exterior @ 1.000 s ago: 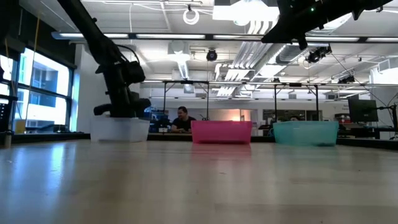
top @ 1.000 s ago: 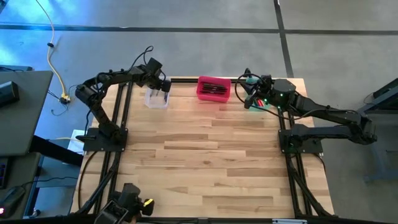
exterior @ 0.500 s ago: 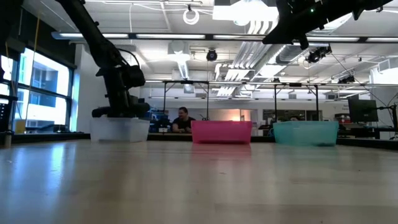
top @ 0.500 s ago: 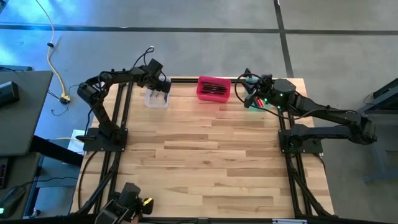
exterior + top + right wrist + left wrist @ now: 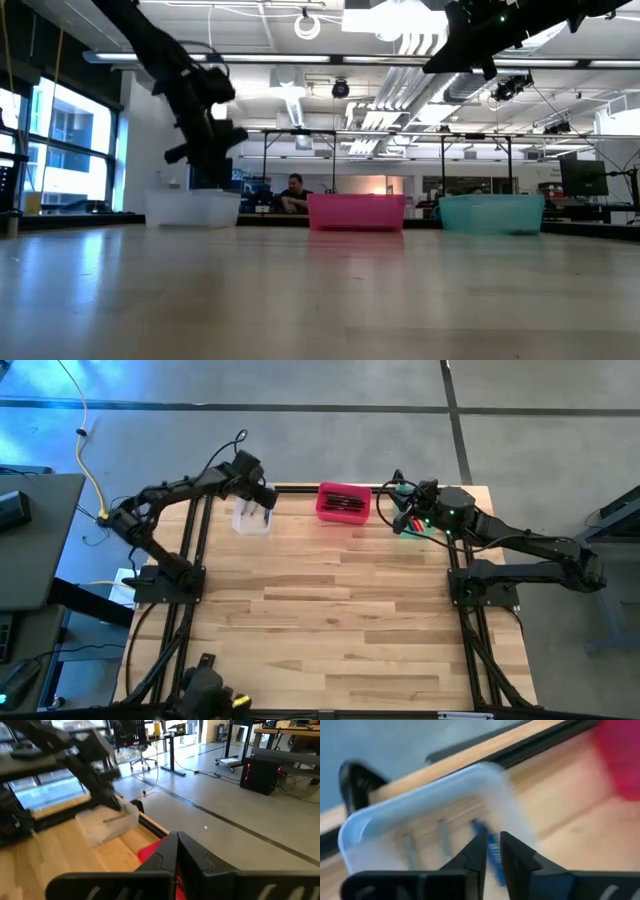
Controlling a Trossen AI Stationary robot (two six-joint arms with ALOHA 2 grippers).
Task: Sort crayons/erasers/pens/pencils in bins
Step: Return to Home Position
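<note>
Left gripper above clear bin, upper left of high view, fingers slightly apart, holding nothing. Right gripper over green bin, fingers closed.

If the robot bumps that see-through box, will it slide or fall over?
The clear bin would probably slide rather than tip: it looks low and wide and sits flat on the smooth wooden table. It likely moves easily, since it looks like thin plastic with only a few sticks inside.

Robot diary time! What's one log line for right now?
left gripper: above clear bin | right gripper: shut, over green bin | pink bin: holds sticks
</note>
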